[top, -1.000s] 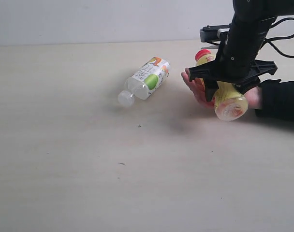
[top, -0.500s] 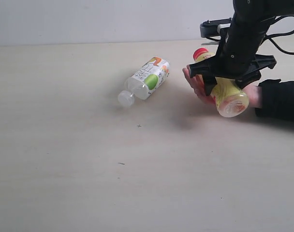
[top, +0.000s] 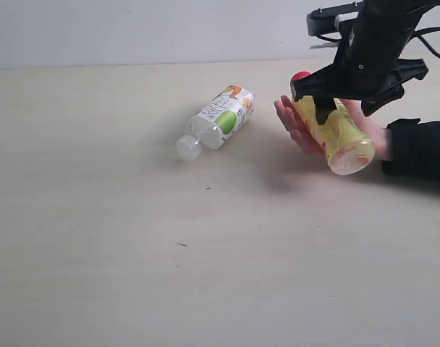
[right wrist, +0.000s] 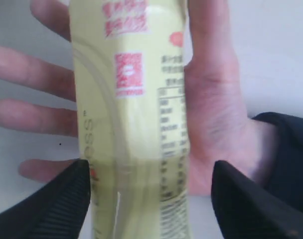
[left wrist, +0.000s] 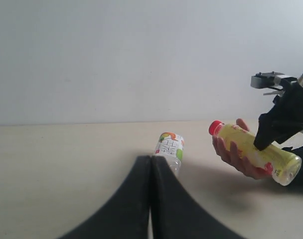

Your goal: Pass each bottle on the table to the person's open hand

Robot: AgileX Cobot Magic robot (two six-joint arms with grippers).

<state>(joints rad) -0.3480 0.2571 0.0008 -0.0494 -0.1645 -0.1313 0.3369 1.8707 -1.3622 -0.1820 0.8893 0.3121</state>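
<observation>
As the yellow bottle [top: 341, 137] lies in the hand [top: 296, 126], cap upper-left, right claw [top: 347, 112] hangs just above, spread, gripping nothing.

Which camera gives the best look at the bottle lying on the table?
The exterior view: the white-capped bottle lies on its side, fully visible. The left wrist view shows it end-on, partly behind the shut left gripper. The right wrist view misses it.

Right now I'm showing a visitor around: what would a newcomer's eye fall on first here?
The yellow bottle lying across a person's open hand at the right, with the black right gripper open just above it. Next, a white-capped bottle lying on its side on the table, left of the hand.
</observation>
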